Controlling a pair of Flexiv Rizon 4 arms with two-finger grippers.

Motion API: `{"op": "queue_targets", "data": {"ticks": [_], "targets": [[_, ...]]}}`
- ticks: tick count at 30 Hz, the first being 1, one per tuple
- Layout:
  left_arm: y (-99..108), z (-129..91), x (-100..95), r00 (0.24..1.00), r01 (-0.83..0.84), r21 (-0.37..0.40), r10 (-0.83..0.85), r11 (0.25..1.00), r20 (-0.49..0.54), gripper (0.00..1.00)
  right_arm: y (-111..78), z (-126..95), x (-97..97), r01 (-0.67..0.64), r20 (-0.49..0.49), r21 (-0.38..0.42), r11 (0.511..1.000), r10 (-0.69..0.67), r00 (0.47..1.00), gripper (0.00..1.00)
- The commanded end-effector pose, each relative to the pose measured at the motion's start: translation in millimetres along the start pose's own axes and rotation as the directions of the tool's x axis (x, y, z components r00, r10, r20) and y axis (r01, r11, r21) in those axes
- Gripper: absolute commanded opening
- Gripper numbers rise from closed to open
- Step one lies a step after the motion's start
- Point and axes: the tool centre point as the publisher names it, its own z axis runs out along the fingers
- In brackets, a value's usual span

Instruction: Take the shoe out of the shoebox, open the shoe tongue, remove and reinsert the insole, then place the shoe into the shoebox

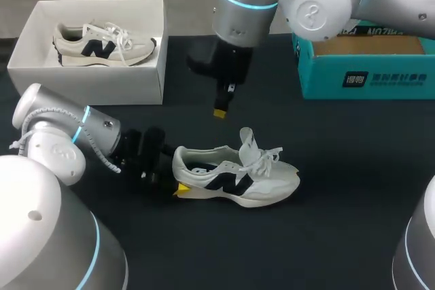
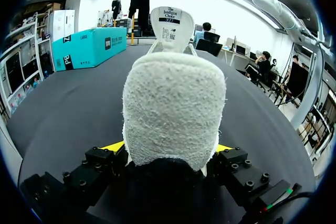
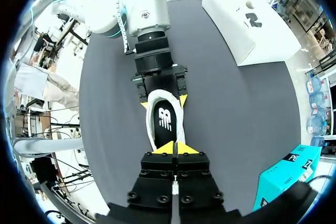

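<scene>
A white sneaker (image 1: 238,176) with a dark logo lies on the black table, toe to the right and tongue standing up. My left gripper (image 1: 178,188) holds its heel from the left. In the left wrist view the fuzzy heel (image 2: 173,108) fills the gap between both yellow tips. My right gripper (image 1: 219,111) hangs above the shoe's opening, fingers pressed together on nothing. In the right wrist view, the right gripper (image 3: 173,149) looks down on the dark insole (image 3: 165,120). The white shoebox (image 1: 153,66) stands at the back left.
A second matching sneaker (image 1: 102,45) lies inside the white shoebox. A teal cardboard box (image 1: 367,76) stands at the back right. Bare black tabletop stretches in front of and to the right of the shoe.
</scene>
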Motion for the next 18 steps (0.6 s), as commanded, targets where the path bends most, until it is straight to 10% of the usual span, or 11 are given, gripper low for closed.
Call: {"op": "queue_targets", "data": {"ticks": [1,18], "targets": [[1,1,0.4,1.0,0.0,-0.002,0.0,1.0,0.0,0.0,1.3,15,-2.2,0.005,0.001,0.008,1.0,-0.005,1.0,0.0],[1,1,0.4,1.0,0.0,-0.002,0.0,1.0,0.0,0.0,-3.3,72,5.0,-0.033,-0.04,0.032,0.999,0.034,0.999,0.0]]}}
